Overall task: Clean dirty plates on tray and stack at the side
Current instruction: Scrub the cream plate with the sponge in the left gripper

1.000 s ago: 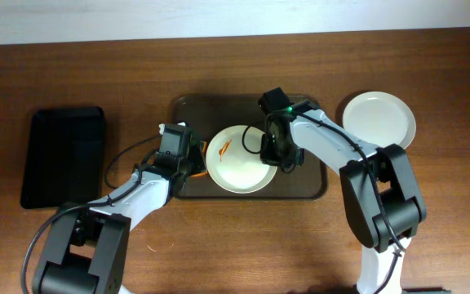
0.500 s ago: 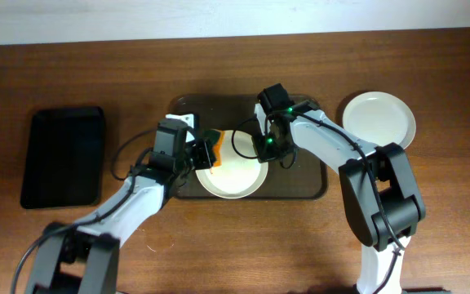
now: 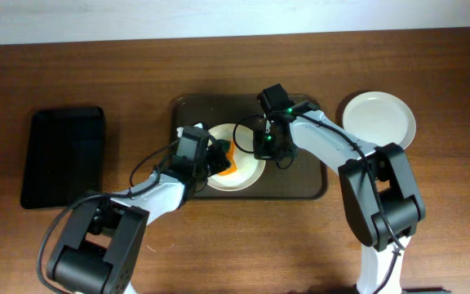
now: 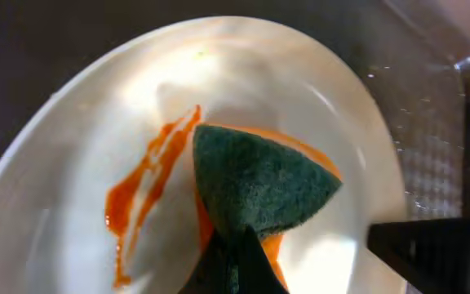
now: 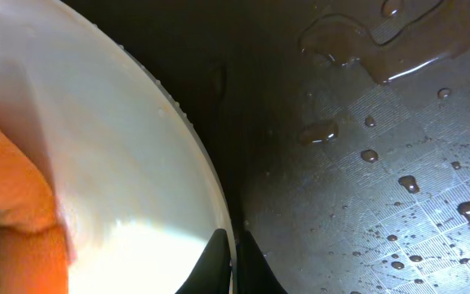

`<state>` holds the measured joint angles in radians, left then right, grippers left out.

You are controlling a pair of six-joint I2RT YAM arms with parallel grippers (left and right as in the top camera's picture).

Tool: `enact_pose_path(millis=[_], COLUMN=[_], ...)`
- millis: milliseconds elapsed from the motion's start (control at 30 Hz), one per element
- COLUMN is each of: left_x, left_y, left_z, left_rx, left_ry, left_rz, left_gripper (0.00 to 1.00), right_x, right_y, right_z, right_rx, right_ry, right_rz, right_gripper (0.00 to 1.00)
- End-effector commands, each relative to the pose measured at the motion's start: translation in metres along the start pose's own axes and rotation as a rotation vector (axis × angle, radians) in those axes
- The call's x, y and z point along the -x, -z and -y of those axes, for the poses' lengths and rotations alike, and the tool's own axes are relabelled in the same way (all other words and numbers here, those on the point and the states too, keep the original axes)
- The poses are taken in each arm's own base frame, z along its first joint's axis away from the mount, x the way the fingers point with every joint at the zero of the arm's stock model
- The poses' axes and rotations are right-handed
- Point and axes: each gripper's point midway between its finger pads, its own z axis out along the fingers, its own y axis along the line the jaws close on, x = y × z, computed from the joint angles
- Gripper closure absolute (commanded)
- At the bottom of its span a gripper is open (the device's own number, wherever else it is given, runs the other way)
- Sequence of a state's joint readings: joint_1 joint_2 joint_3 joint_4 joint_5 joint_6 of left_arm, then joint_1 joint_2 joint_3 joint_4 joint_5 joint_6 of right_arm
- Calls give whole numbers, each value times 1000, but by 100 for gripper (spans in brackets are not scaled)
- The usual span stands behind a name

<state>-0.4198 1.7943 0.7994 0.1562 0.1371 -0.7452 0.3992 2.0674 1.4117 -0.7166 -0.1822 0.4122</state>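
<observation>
A white dirty plate (image 3: 245, 173) lies on the dark brown tray (image 3: 304, 181). My left gripper (image 3: 219, 158) is shut on a green and orange sponge (image 4: 259, 175) and presses it on the plate (image 4: 64, 163) beside an orange smear (image 4: 141, 184). My right gripper (image 3: 266, 147) is shut on the plate's right rim (image 5: 210, 204), with one finger inside and one outside. The sponge's orange side shows in the right wrist view (image 5: 15, 204). A clean white plate (image 3: 379, 119) sits on the table to the right of the tray. No other plate is in view.
A smaller glossy black tray (image 3: 64, 155) lies at the left of the wooden table. Water drops and a puddle lie on the brown tray's textured surface (image 5: 365, 163).
My left gripper has moved right with the sponge, from the plate's left edge onto its face. The plate has shifted slightly on the tray. The right gripper has stayed on the rim.
</observation>
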Motion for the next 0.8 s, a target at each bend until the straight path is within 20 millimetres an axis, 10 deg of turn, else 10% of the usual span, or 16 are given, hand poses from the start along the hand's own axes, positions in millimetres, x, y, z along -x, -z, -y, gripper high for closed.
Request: enact_pose_path(millis=[0, 133, 333, 533, 767], left_x=[13, 38, 79, 38, 19], left_y=[-8, 2, 61, 3, -21], left_z=[-29, -51, 26, 45, -32], left_rx=[125, 260, 29, -227, 97], left_ry=[-33, -194, -326, -285, -189], left_rz=[75, 174, 314, 146, 88], left_gripper=[100, 100, 100, 100, 100], right_x=[-19, -22, -26, -26, -26], right_y=[-25, -24, -25, -25, -25], right_z=[25, 30, 19, 16, 16], right_rx=[-105, -129, -60, -44, -45], right_ry=[-18, 2, 158, 158, 157], right_rz=[-66, -77, -103, -104, -106], right_gripper=[96, 96, 96, 96, 96])
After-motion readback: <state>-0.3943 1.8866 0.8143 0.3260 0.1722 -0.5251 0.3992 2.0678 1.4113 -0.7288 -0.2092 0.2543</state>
